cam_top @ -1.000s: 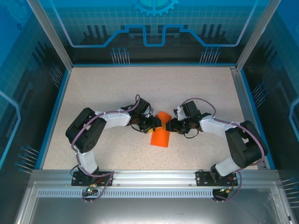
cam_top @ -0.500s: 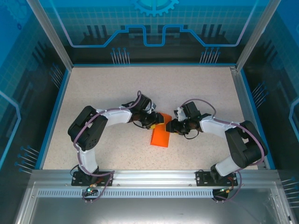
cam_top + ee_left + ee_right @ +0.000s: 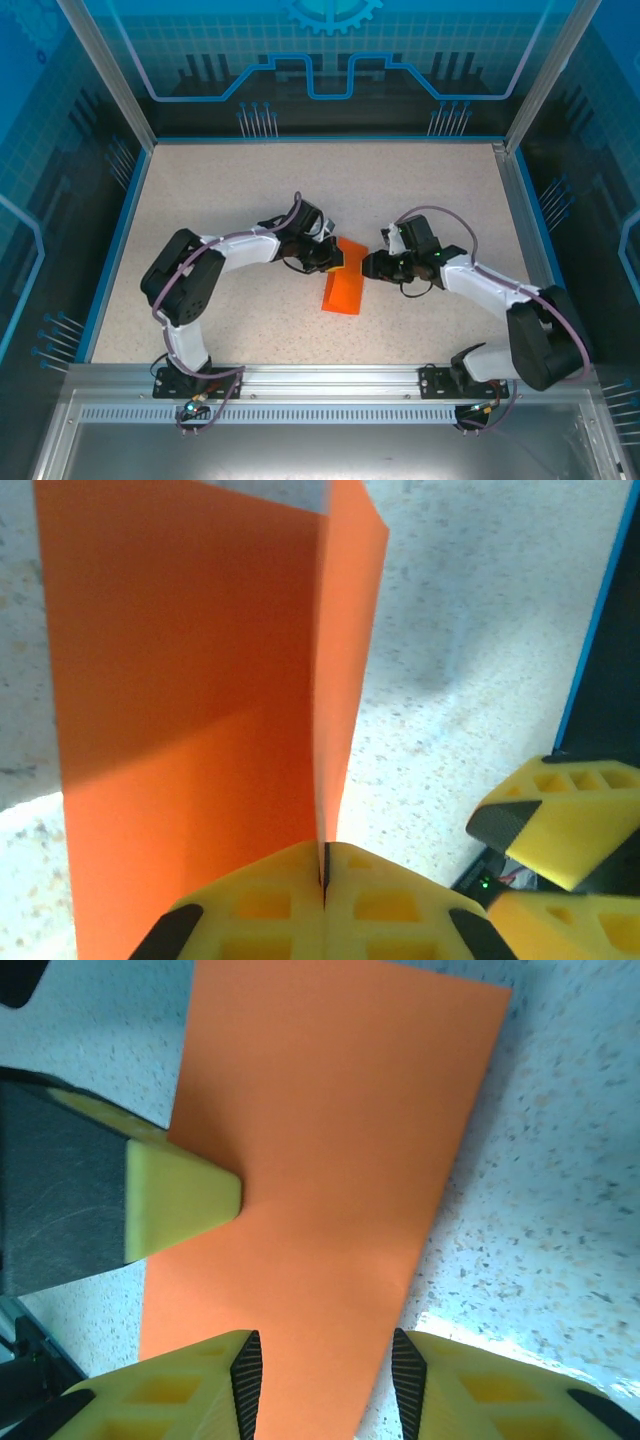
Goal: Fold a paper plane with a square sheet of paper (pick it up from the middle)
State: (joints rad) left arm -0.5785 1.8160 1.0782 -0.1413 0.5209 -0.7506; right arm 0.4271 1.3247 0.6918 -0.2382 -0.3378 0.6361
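The square sheet of paper (image 3: 345,288) is bright orange and folded into a narrow strip, lying mid-table between the two arms. My left gripper (image 3: 335,258) is partway along its left edge. In the left wrist view this gripper (image 3: 325,870) is shut on the paper's (image 3: 190,680) raised, creased edge. My right gripper (image 3: 368,266) stands at the strip's right side. In the right wrist view its jaws (image 3: 325,1380) are open, with the paper (image 3: 330,1140) lying flat between them, not pinched. One left finger (image 3: 180,1200) rests on the sheet there.
The speckled table (image 3: 220,200) is ringed by a blue rim and a metal frame with glass walls. The two grippers are close together over the paper; the right gripper's yellow fingers (image 3: 560,825) show at the edge of the left wrist view.
My left gripper has closed on the paper's edge after standing half open. The right arm has shifted a little to the right, and the paper looks about the same.
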